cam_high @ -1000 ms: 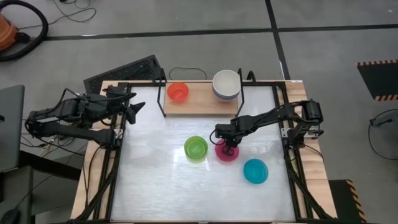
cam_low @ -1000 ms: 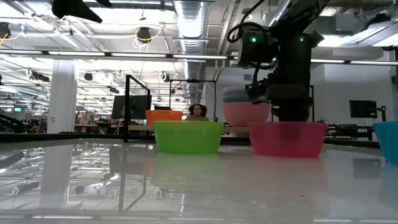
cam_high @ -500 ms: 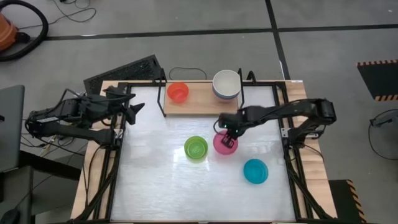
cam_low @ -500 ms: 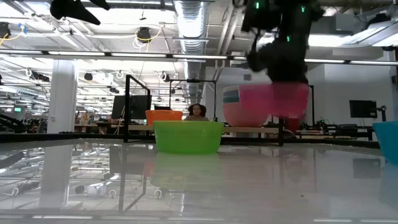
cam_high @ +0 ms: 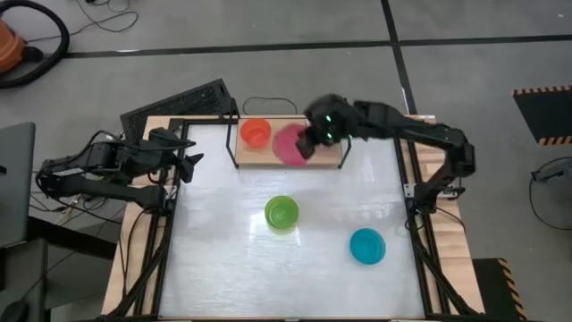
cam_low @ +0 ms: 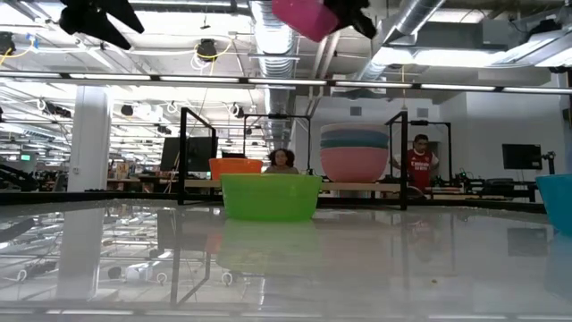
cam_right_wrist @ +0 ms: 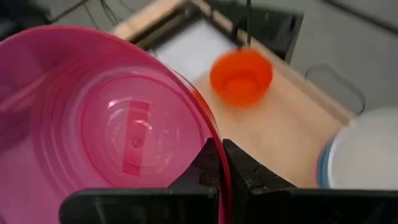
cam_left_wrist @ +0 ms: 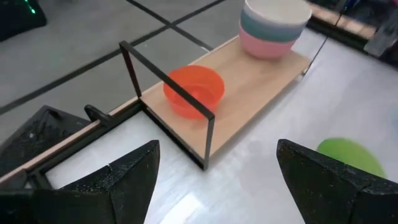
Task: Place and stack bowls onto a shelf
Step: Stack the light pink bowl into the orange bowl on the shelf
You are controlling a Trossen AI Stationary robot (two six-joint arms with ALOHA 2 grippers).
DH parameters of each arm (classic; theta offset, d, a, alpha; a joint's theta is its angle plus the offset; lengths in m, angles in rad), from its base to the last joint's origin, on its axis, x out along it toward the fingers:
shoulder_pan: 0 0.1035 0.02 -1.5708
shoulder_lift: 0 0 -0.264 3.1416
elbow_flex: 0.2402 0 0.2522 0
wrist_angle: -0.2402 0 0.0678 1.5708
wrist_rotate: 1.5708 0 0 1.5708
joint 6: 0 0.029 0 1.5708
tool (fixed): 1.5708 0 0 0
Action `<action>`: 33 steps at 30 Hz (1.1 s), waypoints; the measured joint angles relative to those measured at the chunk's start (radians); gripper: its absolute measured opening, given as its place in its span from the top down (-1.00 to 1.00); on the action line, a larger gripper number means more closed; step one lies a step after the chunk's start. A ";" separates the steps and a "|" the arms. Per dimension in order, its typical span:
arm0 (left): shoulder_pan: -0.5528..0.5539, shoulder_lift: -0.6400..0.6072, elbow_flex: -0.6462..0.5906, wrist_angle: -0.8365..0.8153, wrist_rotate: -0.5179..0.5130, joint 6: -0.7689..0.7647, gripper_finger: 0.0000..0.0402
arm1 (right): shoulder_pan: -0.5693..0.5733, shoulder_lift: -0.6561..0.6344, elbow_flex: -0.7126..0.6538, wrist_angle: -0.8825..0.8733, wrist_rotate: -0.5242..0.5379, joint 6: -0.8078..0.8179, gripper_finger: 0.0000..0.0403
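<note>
My dark right gripper pinches a magenta bowl; red-orange bowl on light wood shelf; stack looks cream, blue-grey, pink.

Grey concrete floor runs all around the white tabletop, crossed by dark seam lines. A black hose loops beside an orange canister in one corner, and yellow-black hazard tape marks the opposite side. Overhead hang silver ducts and strip lights. Beyond the table, a white pillar, a dark monitor, and a person in red.
</note>
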 joint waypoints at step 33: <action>0.000 0.000 0.000 -0.081 -0.103 -0.108 -0.54 | -0.303 0.728 0.544 0.120 -0.233 -0.194 0.88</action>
